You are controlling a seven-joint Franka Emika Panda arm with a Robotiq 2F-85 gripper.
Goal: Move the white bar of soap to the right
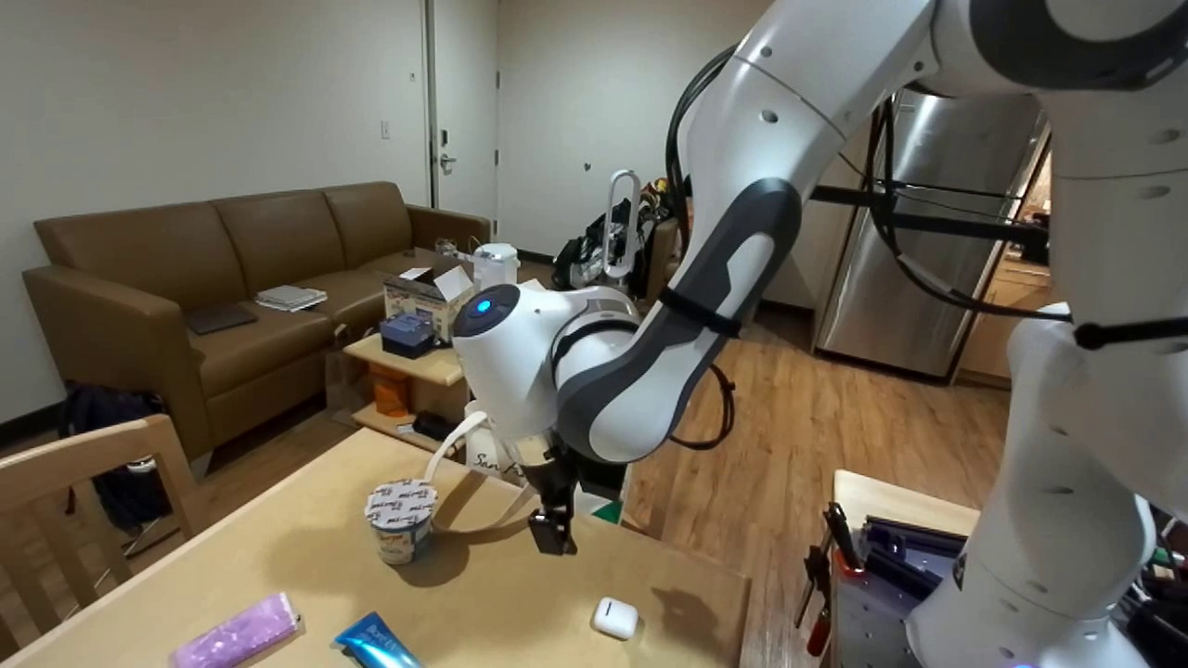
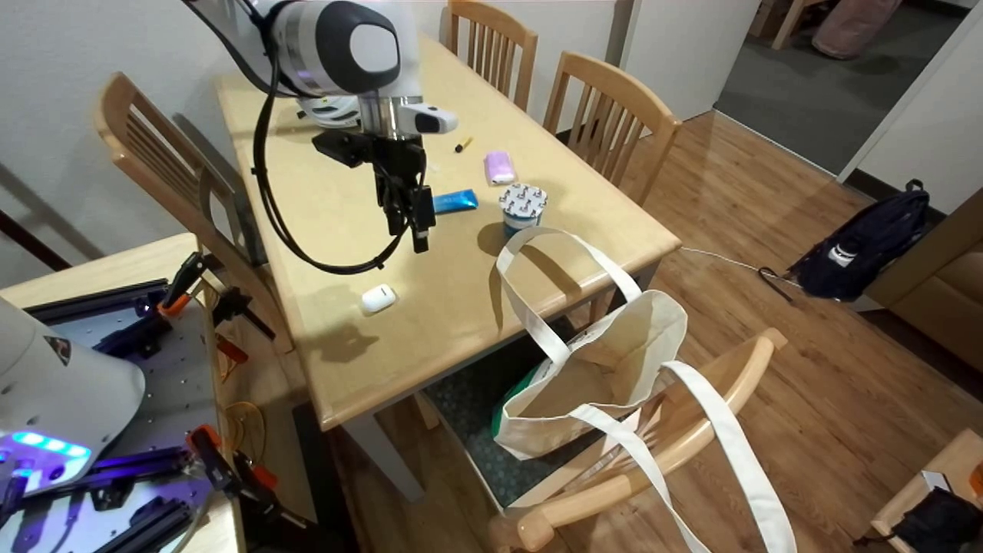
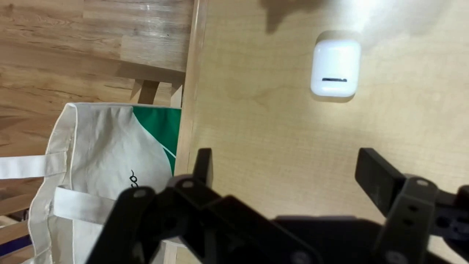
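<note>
A: In which state is the gripper (image 3: pixel 284 168), please?
B: Its two fingers (image 3: pixel 379 183) are spread wide, one well apart from the other. Between them shows only the bare top of the table (image 3: pixel 274 128); it holds no object. It hangs above the table, touching none of the things there.
A: Where is the white bar of soap (image 3: pixel 335 68)?
B: I count one. It lies on the table, lower than the gripper and apart from it, on the side toward the robot's base (image 1: pixel 1030 584).
A: And what is farther out from the gripper?
B: In both exterior views I count one blue packet (image 2: pixel 455 201), one purple item (image 2: pixel 499 165) and one patterned cup (image 1: pixel 401 521), which stands upright. All three are farther from the base than the gripper is.
A: And past the table's edge?
B: One cloth bag (image 3: pixel 110 146). It is on one of the four chairs (image 2: pixel 618 81), which I count in an exterior view.
</note>
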